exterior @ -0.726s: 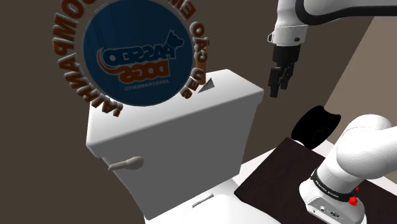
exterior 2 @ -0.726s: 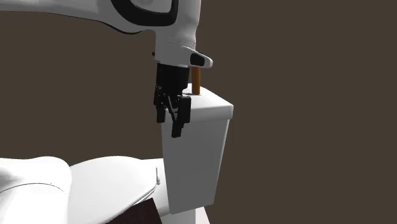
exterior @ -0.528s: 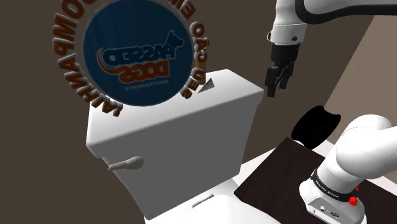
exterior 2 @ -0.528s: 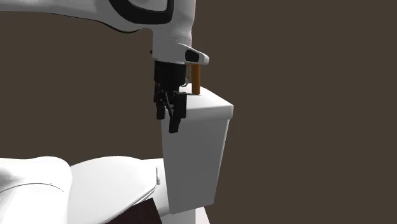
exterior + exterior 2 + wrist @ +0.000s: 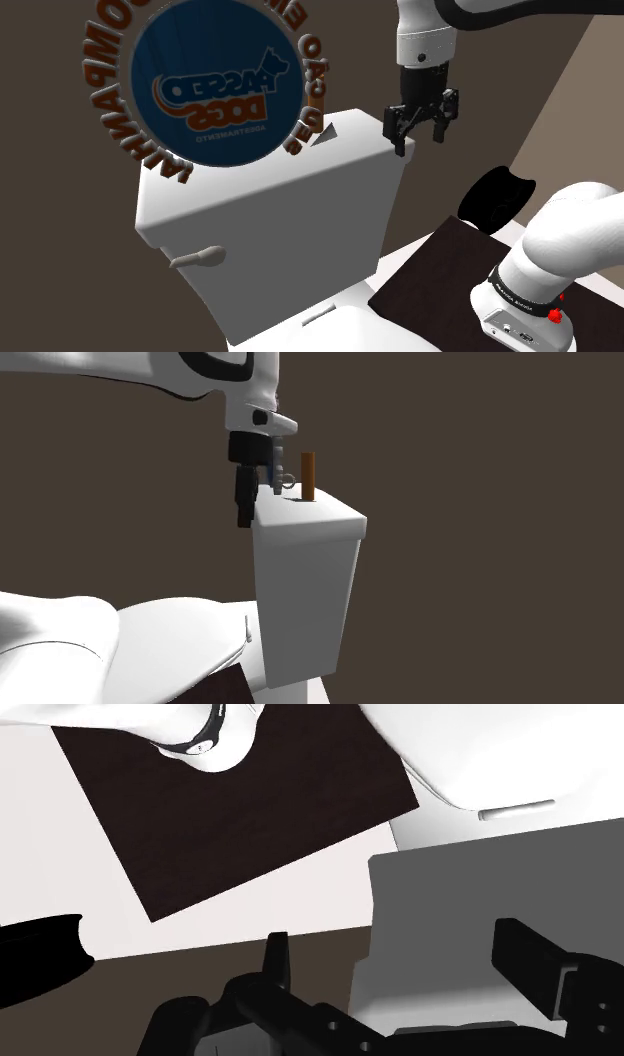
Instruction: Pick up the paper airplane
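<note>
The paper airplane (image 5: 330, 131) is a small pale folded triangle lying on the white toilet tank's lid (image 5: 300, 165), just right of a big round sign (image 5: 215, 85). My gripper (image 5: 420, 130) hangs open above the lid's right end, to the right of the airplane, with nothing between its fingers. In the second exterior view the gripper (image 5: 258, 500) sits at the tank's near top corner (image 5: 270, 522). The wrist view has the gripper (image 5: 395, 939) with its fingers wide apart over the grey lid (image 5: 470, 904).
The round sign, blue in the middle with a brown lettered rim, stands on the lid beside an upright orange cylinder (image 5: 308, 475). A flush lever (image 5: 197, 259) juts from the tank's front. The dark stand (image 5: 440, 275), the arm's base (image 5: 540, 270) and a black object (image 5: 497, 198) lie lower right.
The gripper has moved toward the shoulder view's left and slightly up, from beside the tank to over its lid's end. The wrist has turned, so both fingers now show apart.
</note>
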